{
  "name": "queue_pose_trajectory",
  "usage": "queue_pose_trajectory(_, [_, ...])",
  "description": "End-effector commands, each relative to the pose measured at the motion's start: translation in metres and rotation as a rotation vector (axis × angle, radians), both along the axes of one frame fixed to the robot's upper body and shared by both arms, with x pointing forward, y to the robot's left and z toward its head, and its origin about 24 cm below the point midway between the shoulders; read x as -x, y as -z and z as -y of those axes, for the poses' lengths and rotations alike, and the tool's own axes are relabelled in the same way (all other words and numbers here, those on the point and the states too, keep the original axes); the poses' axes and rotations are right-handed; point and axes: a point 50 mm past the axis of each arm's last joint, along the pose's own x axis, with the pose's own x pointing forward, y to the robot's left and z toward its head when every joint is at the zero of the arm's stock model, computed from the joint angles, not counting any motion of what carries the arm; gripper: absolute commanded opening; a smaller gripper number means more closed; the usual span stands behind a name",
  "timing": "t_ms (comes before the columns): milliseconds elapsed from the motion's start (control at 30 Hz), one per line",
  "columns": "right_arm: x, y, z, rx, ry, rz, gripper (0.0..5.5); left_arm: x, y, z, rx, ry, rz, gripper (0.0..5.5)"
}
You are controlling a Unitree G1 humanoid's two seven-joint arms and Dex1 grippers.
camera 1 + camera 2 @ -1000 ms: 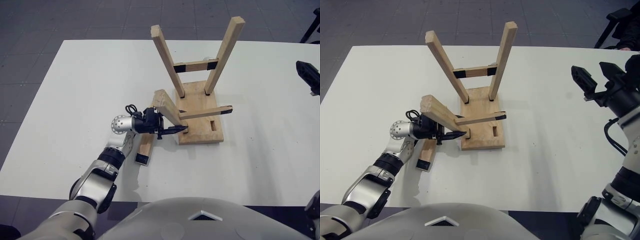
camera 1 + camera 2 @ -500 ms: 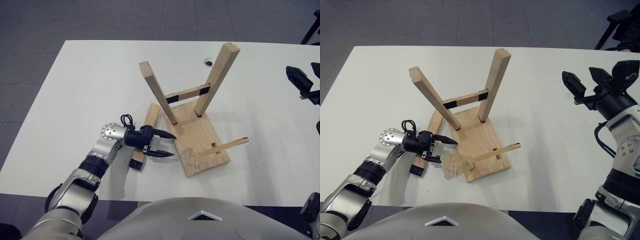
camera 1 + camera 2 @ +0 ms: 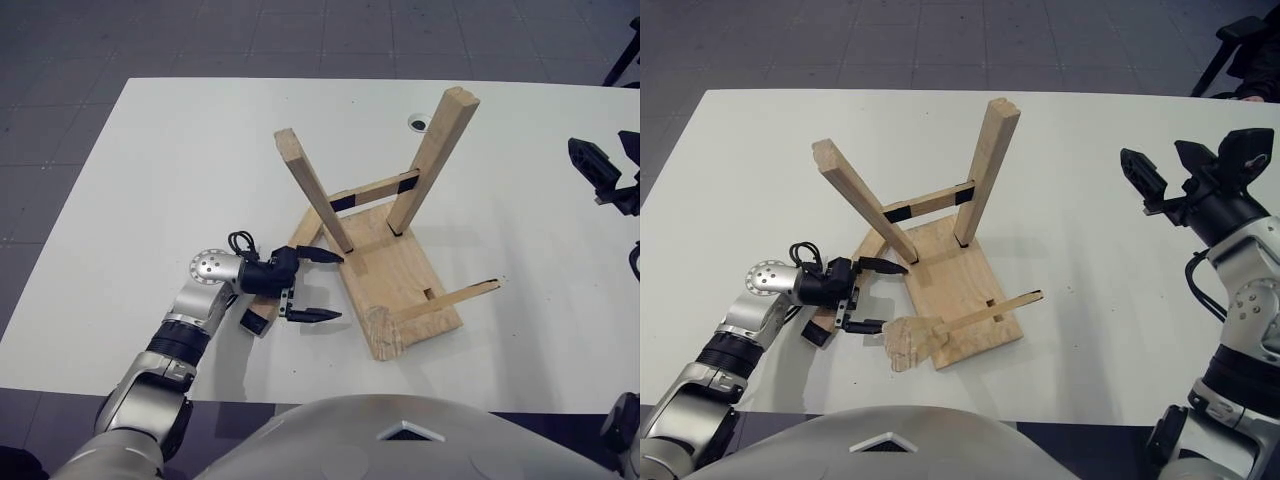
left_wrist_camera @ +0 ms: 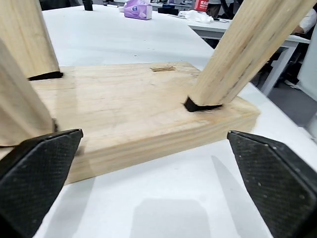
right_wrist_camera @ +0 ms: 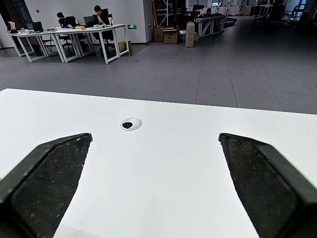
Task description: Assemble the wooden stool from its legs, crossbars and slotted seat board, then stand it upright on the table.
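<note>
At the lower left of the left eye view, the left gripper (image 3: 330,288) hovers just above the table (image 3: 150,180) with its two fingers spread wide and nothing between them, tips pointing at the long left edge of the seat board (image 3: 405,265). Under its wrist a loose leg (image 3: 303,230) lies flat on the table, just beside that edge of the board. The seat board lies flat at the centre of the frame, slotted face up. At its lowest corner a third leg (image 3: 380,332) rises from the board and leans toward the camera, and a thin crossbar (image 3: 455,294) runs from it out to the right. Higher in the frame, the left upright leg (image 3: 310,185) and the right upright leg (image 3: 435,150) stand in the board, joined by a black-ended crossbar (image 3: 372,186). At the right edge, the right gripper (image 3: 1165,168) hangs in the air, fingers wide apart and empty, well apart from the stool. Between the upper ends of the two upright legs is a small cable hole (image 3: 420,123).
</note>
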Motion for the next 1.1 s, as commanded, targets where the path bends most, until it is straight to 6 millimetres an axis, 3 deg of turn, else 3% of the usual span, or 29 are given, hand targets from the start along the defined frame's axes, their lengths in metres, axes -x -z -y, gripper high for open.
queue_pose_trajectory(33, [0.004,-0.003,0.001,0.000,0.008,0.014,4.73,-0.007,-0.029,-0.007,0.051,-0.157,0.113,5.48])
queue_pose_trajectory(167, [0.010,0.002,-0.002,0.044,-0.014,-0.013,4.73,0.002,-0.054,-0.008,0.098,-0.263,0.206,5.48])
queue_pose_trajectory(400, [0.045,0.024,-0.006,0.473,-0.245,-0.172,4.73,0.022,-0.069,0.003,0.065,-0.291,0.240,5.48])
queue_pose_trajectory(567, [0.064,0.039,-0.028,0.574,-0.430,-0.211,4.73,0.015,-0.074,0.009,0.111,-0.433,0.262,5.48])
queue_pose_trajectory(733, [0.066,0.043,-0.037,0.595,-0.468,-0.201,4.73,-0.006,-0.068,0.006,0.108,-0.600,0.323,5.48])
queue_pose_trajectory(1000, [0.065,0.047,-0.047,0.600,-0.501,-0.199,4.73,-0.014,-0.067,0.007,0.151,-0.639,0.334,5.48])
queue_pose_trajectory(1100, [0.065,0.050,-0.049,0.599,-0.507,-0.200,4.73,-0.025,-0.069,0.008,0.168,-0.633,0.342,5.48])
